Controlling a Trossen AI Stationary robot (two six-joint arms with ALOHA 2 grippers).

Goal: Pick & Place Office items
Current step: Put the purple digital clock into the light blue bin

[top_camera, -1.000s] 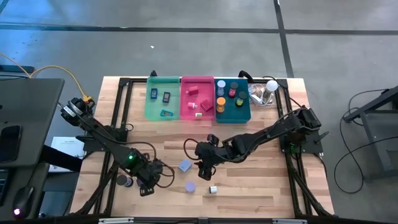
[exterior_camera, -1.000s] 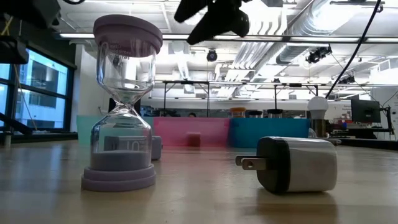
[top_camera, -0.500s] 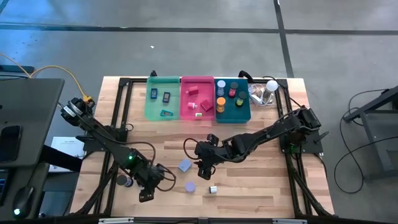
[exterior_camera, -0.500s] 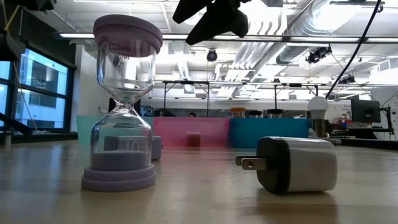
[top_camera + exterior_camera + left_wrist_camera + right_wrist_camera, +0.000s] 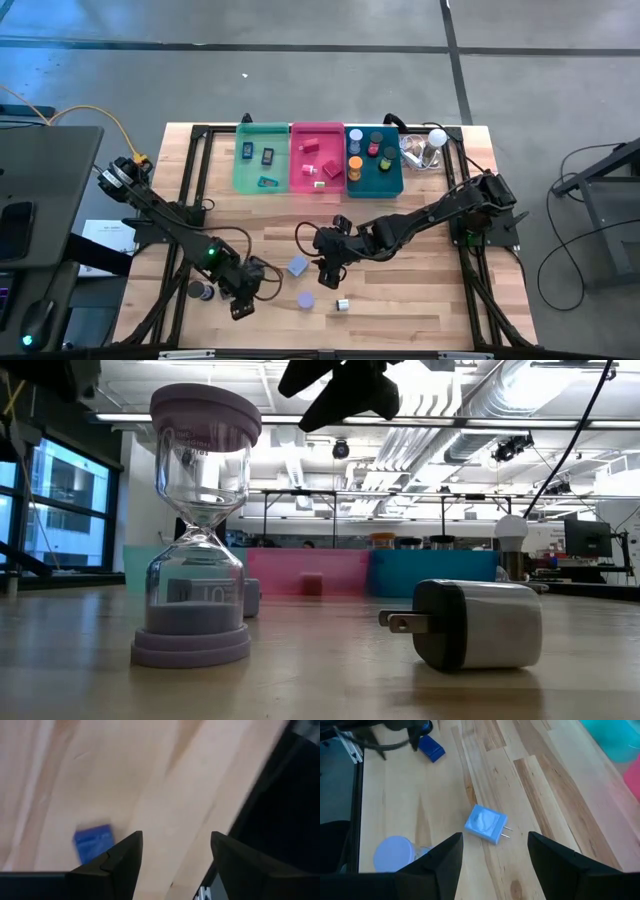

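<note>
Since a second before, the left gripper (image 5: 240,308) had crept toward the table's near edge and slightly rightward; the right gripper (image 5: 327,270) had kept its place above mid-table. Both sets of jaws stood partly open with nothing between them.

Several items lay loose on the wooden table (image 5: 420,290), among them a lavender hourglass (image 5: 305,300) standing upright, a white plug adapter (image 5: 342,304) on its side just beside it, and a blue plug adapter (image 5: 297,266) near the right gripper. The left wrist view also showed a small blue block (image 5: 93,842) on the wood beside the left fingers.

Three bins sat in a row at the far edge. The green bin (image 5: 260,185) held three small dark-blue pieces, the pink bin (image 5: 316,186) some red and pink blocks, the teal bin (image 5: 375,185) several small capped bottles; their exact counts could not be made out. A white bulb (image 5: 437,138) with clear plastic clutter lay beside the teal bin. The hourglass and white adapter filled the low view's foreground, partly screening the bins.
</note>
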